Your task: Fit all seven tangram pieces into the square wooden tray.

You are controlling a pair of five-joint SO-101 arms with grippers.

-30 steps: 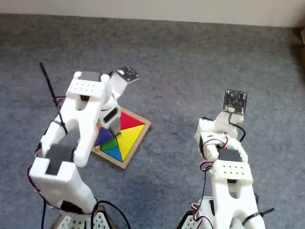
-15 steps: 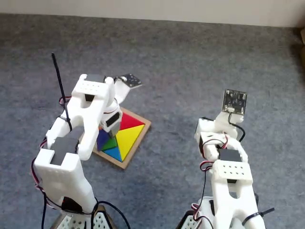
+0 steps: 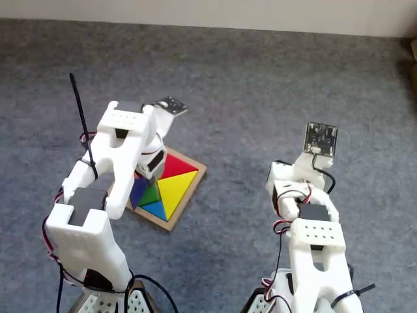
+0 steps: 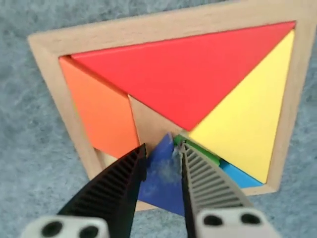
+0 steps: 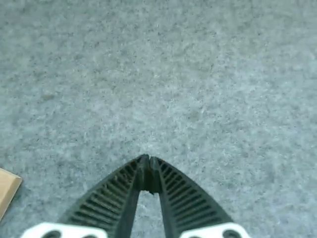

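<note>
The square wooden tray (image 4: 163, 25) lies on the carpet, under my left arm in the high view (image 3: 190, 199). Inside it are a large red triangle (image 4: 188, 74), a large yellow triangle (image 4: 247, 129), an orange piece (image 4: 104, 114), a green piece (image 4: 200, 151) and a light blue piece (image 4: 240, 173). My left gripper (image 4: 161, 147) is shut on a dark blue triangle (image 4: 161, 173), whose tip points into a bare wooden gap (image 4: 148, 124) at the tray's middle while its base overhangs the rim. My right gripper (image 5: 148, 161) is shut with nothing in it, above bare carpet to the right of the tray.
Grey carpet surrounds the tray on all sides. One tray corner (image 5: 5, 191) appears at the edge of the right wrist view. The right arm (image 3: 306, 195) is well away from the tray. A pale wall strip (image 3: 208, 13) runs along the far edge.
The left arm has come down slightly over the tray. The right arm has stayed still.
</note>
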